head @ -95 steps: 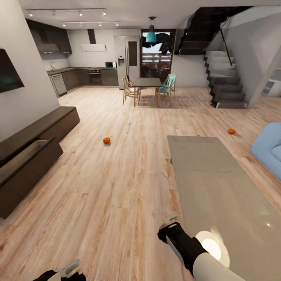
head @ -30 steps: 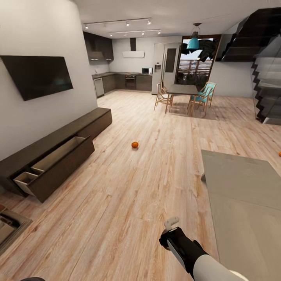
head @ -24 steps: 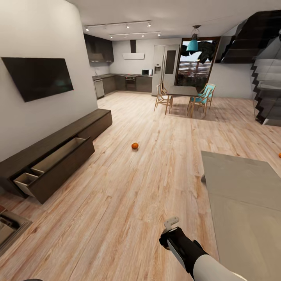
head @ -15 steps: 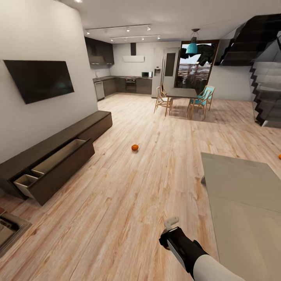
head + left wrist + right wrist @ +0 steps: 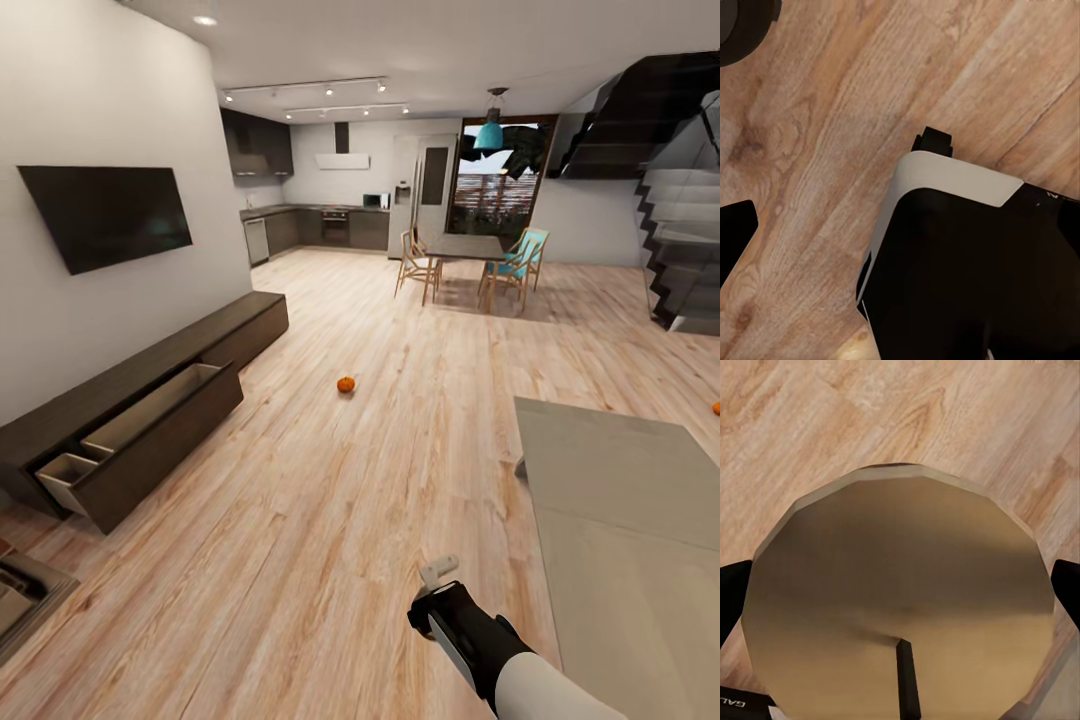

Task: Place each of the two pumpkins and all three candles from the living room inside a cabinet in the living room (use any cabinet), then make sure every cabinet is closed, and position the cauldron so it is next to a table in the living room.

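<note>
My right gripper (image 5: 438, 571) clamps a tan candle (image 5: 900, 600) over the floor beside the grey table (image 5: 640, 520). Left grip: can't tell. One pumpkin (image 5: 345, 384) sits mid-floor, another (image 5: 716, 407) past the table. Cabinet (image 5: 150, 385) along the TV wall, drawer (image 5: 140, 425) open.

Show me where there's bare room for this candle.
The open drawer of the cabinet looks bare inside. The table top is bare too. Floor is open between them except one pumpkin.
</note>
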Tool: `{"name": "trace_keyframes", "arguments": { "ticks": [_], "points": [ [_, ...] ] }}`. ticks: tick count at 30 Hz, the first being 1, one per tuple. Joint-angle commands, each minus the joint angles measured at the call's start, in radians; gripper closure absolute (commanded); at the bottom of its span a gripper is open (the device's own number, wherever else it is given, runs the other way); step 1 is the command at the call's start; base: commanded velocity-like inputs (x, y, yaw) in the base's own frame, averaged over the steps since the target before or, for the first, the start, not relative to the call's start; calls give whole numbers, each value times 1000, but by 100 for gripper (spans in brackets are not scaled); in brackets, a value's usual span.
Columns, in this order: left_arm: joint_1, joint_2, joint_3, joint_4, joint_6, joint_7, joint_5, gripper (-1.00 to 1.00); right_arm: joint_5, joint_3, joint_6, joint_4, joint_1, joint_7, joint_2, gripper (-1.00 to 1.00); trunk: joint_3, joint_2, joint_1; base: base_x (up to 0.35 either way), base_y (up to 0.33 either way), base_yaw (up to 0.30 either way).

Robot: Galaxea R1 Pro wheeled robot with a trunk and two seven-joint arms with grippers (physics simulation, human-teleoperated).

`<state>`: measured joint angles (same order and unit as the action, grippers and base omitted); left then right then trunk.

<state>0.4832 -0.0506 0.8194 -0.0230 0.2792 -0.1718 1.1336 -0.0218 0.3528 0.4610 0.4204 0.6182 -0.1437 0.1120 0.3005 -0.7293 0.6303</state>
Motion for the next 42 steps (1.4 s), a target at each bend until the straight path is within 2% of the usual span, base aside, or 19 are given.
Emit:
{"name": "trace_keyframes", "arguments": {
  "ticks": [1,33,42],
  "points": [
    [0,0,0,0,0,0,0,-100,0,0,0,0,0,-1,0,100,-2,0,0,0,0,0],
    [0,1,1,0,0,0,0,-100,0,0,-7,-1,0,0,0,100,-52,0,0,0,0,0],
    [0,1,0,0,0,0,0,-100,0,0,-7,-2,0,-2,0,100,-55,0,0,0,0,0]
  ]
}}
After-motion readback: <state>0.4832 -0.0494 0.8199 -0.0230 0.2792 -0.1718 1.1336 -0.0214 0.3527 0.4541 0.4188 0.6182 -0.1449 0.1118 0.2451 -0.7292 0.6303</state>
